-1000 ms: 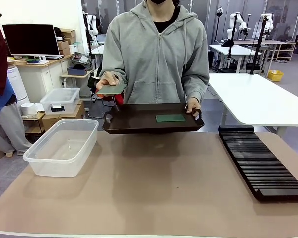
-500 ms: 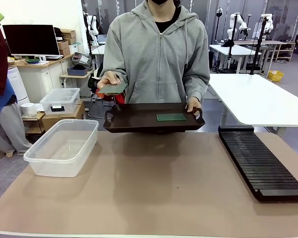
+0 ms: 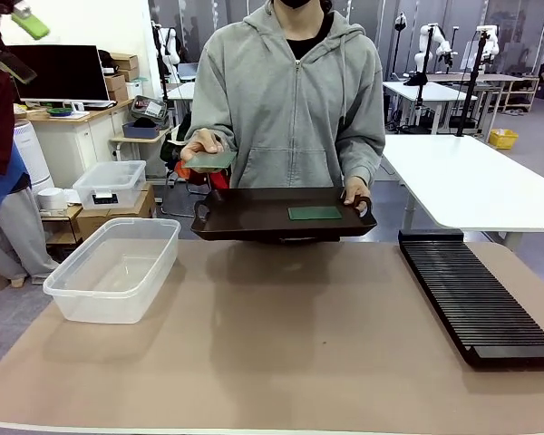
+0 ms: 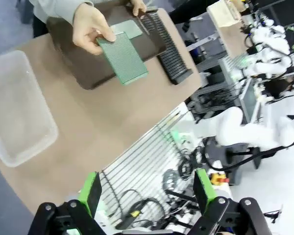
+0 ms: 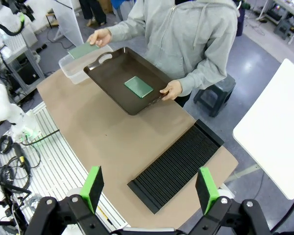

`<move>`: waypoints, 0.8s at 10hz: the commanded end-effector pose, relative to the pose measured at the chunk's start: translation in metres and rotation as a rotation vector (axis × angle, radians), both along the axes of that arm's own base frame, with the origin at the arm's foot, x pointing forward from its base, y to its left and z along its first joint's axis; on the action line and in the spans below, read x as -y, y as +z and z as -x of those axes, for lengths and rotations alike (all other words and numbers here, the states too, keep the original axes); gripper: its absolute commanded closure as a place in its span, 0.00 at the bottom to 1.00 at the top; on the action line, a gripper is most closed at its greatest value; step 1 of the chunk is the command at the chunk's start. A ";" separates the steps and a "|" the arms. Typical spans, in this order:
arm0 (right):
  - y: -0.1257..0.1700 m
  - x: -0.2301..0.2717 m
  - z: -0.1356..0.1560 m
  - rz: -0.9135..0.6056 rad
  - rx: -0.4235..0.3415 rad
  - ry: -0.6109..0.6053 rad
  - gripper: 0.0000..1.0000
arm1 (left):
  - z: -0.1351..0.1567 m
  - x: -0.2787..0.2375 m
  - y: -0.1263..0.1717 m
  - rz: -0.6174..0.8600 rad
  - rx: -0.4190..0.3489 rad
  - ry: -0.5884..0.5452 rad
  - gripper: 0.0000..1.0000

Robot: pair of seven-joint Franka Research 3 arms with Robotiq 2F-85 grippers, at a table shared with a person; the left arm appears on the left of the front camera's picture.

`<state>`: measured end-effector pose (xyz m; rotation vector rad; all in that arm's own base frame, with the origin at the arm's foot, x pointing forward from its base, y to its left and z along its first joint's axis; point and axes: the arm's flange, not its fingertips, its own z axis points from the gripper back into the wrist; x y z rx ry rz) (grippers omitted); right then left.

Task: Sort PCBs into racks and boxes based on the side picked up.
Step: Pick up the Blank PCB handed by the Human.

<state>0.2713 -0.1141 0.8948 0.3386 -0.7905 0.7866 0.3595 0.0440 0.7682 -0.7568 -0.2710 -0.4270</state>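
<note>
Across the table (image 3: 281,344), person holds one PCB (image 3: 208,161) out flat near the tray (image 3: 245,222); 2nd PCB (image 3: 314,214) lies in the tray. My left claw (image 4: 147,192) & right claw (image 5: 150,189) hang wide open, empty. PCBs look thin, stiff, light, so I'd pinch a free edge gently

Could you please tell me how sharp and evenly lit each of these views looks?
Front view: soft, even light, sharp, with a faint shadow below the tray on the table. Left wrist view: rolled and slightly soft, tub washed pale. Right wrist view: sharp, wide-angle, rack slots crisp.
</note>
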 end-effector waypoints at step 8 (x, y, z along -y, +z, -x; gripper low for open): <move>0.001 -0.002 0.001 -0.001 0.004 0.009 0.00 | -0.024 0.015 -0.016 0.140 -0.084 0.131 0.00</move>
